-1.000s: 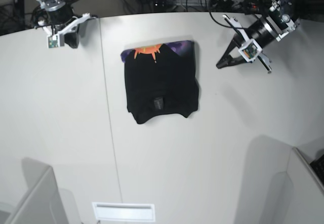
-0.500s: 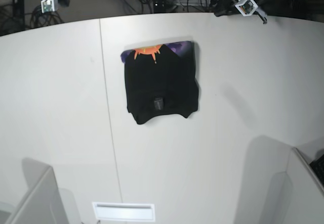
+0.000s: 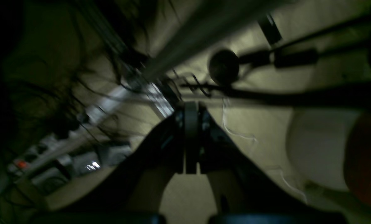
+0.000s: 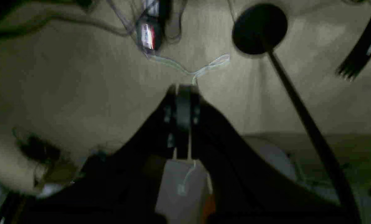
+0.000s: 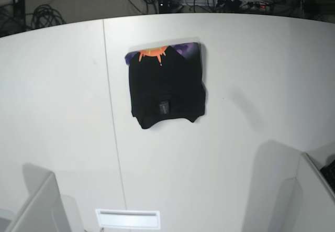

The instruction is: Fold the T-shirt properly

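The T-shirt (image 5: 166, 88) lies folded into a compact black rectangle on the white table (image 5: 251, 85), with a strip of purple and orange print showing along its far edge. No arm is near it in the base view. The left gripper (image 3: 190, 107) is shut with nothing between its fingers and points at the floor and cables beyond the table. The right gripper (image 4: 183, 88) is shut and empty as well, over bare floor. Neither wrist view shows the T-shirt.
A seam (image 5: 111, 117) runs down the table left of the shirt. Grey panels (image 5: 36, 206) stand at the near corners, and a white slot (image 5: 127, 219) sits at the front edge. Cables (image 5: 42, 14) and a black round stand base (image 4: 259, 28) lie on the floor behind.
Both arms have pulled back from the table's far corners and left the base view. The folded T-shirt has not moved.
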`<move>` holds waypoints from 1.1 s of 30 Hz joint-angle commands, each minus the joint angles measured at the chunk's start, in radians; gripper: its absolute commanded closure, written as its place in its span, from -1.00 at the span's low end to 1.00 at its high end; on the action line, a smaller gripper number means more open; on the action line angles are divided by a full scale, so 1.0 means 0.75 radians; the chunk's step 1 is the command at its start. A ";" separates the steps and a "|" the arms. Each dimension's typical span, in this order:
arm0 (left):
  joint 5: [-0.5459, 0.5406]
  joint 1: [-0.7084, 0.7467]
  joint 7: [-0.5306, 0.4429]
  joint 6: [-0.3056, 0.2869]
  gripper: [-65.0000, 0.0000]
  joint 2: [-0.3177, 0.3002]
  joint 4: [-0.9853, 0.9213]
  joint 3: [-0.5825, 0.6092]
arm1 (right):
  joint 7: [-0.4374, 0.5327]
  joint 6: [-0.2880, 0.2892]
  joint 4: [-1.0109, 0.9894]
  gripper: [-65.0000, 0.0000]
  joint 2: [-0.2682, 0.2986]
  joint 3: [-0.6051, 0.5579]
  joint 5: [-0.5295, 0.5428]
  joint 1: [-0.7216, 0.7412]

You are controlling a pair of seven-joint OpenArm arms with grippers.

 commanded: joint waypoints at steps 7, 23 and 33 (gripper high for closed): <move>-0.019 -0.131 -0.023 -0.013 1.00 -0.004 -0.301 0.109 | 0.004 0.006 -0.341 1.00 0.012 -0.130 0.006 0.171; -0.023 -0.716 -0.031 0.158 1.00 0.225 -1.358 0.344 | 0.407 0.006 -1.333 1.00 0.059 -0.384 -0.201 0.637; -0.033 -1.049 -0.037 0.160 1.00 0.411 -1.868 0.338 | 1.231 0.002 -2.039 1.00 0.003 -0.686 -0.236 0.917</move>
